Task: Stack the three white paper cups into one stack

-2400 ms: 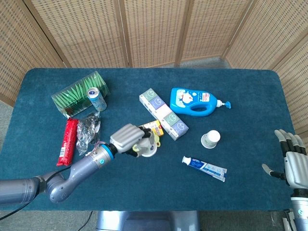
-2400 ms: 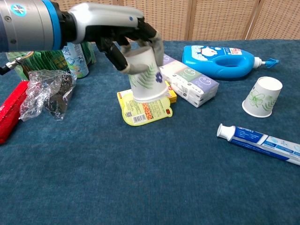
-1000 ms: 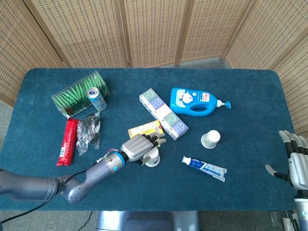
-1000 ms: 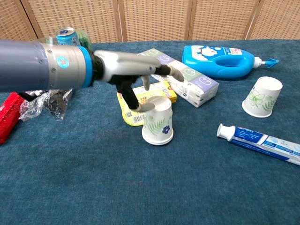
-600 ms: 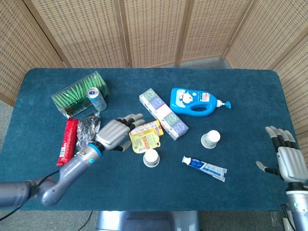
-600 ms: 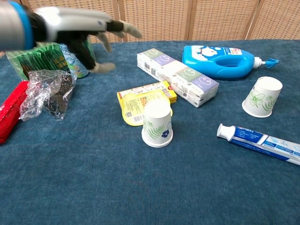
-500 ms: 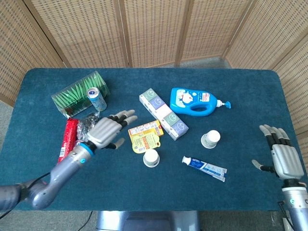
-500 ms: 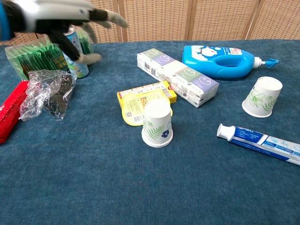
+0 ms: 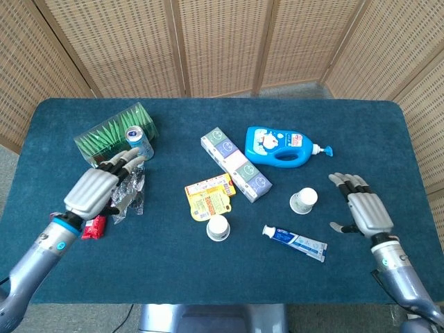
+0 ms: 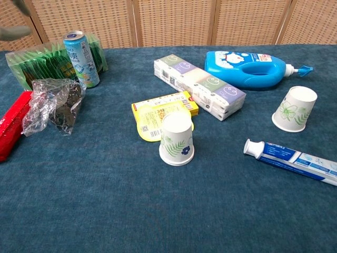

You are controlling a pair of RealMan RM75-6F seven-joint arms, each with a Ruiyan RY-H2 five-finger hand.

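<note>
Only two white paper cups with leaf prints show. One cup (image 9: 218,227) (image 10: 177,138) stands mouth down just in front of a yellow packet. The other cup (image 9: 303,200) (image 10: 295,108) stands mouth down further right, above the toothpaste tube. My left hand (image 9: 97,187) hovers open over the crinkled plastic bag, well left of the first cup; in the chest view only a blurred fingertip (image 10: 11,32) shows at the top left corner. My right hand (image 9: 364,211) is open with its fingers spread, a short way right of the second cup and not touching it.
A blue detergent bottle (image 9: 277,146) and a long tissue pack (image 9: 236,164) lie behind the cups. A toothpaste tube (image 9: 295,241) lies at the front right. The yellow packet (image 9: 210,196), a drink can (image 9: 139,142), a green pack (image 9: 111,135), the plastic bag (image 9: 128,191) and a red packet (image 9: 91,225) fill the left.
My left hand set its cup mouth down by the yellow packet, let go and drew back to the left. My right hand came in from the table's right edge toward the other cup.
</note>
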